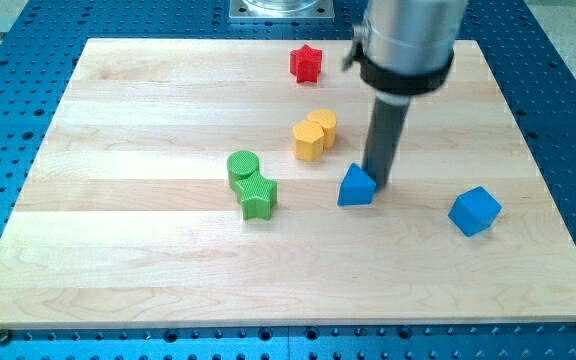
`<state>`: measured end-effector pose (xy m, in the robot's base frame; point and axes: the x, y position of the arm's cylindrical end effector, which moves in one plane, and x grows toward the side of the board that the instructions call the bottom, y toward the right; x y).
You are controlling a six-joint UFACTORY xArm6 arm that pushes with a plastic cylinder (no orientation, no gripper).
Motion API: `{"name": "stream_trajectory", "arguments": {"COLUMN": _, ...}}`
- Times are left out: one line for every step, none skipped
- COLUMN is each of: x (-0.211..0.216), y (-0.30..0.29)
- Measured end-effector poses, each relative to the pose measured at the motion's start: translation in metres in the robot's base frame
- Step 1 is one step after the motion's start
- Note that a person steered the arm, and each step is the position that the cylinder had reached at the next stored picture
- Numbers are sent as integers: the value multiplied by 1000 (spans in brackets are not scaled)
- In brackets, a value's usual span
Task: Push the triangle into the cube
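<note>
A blue triangle block lies on the wooden board, right of centre. A blue cube lies further toward the view's right and slightly lower, apart from the triangle. My tip stands at the triangle's upper right edge, touching or nearly touching it, on the side facing the cube. The rod hangs from a large grey and black cylinder at the view's top.
A red star block sits near the view's top. Two yellow blocks touch each other above left of the triangle. A green cylinder and a green star touch at the centre left. A blue perforated table surrounds the board.
</note>
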<state>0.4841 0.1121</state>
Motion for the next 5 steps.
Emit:
{"name": "stream_trajectory", "arguments": {"x": -13, "y": -10}}
{"name": "stream_trajectory", "arguments": {"x": -43, "y": -22}}
{"name": "stream_trajectory", "arguments": {"x": -13, "y": -71}}
{"name": "stream_trajectory", "arguments": {"x": 23, "y": -37}}
{"name": "stream_trajectory", "arguments": {"x": 29, "y": 15}}
